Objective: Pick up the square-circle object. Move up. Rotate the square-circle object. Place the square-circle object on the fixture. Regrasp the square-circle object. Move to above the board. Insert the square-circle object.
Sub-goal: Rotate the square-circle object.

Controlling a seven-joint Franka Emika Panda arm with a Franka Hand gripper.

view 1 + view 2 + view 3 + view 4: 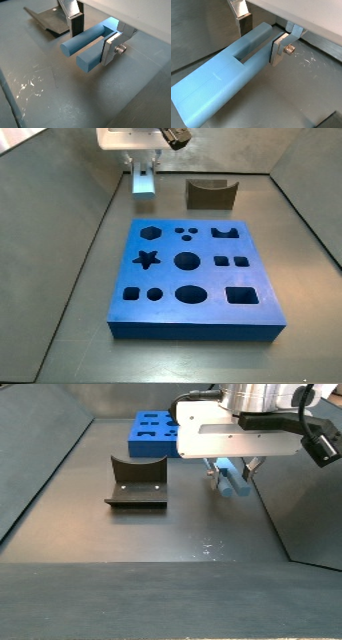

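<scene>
Square-circle object (85,46), a small light blue-grey peg, sits pinched between my gripper's (93,36) silver-plate fingers (109,48), lifted off the floor.

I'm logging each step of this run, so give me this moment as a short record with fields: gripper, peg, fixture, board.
gripper: the gripper is near the floor beside the fixture, its silver fingers on either side of the peg
peg: the square-circle object sits between the fingers, lying roughly level, low over the floor; it is clear of the floor
fixture: the fixture stands empty on the floor, apart from the peg
board: the board lies flat, all visible holes empty
</scene>
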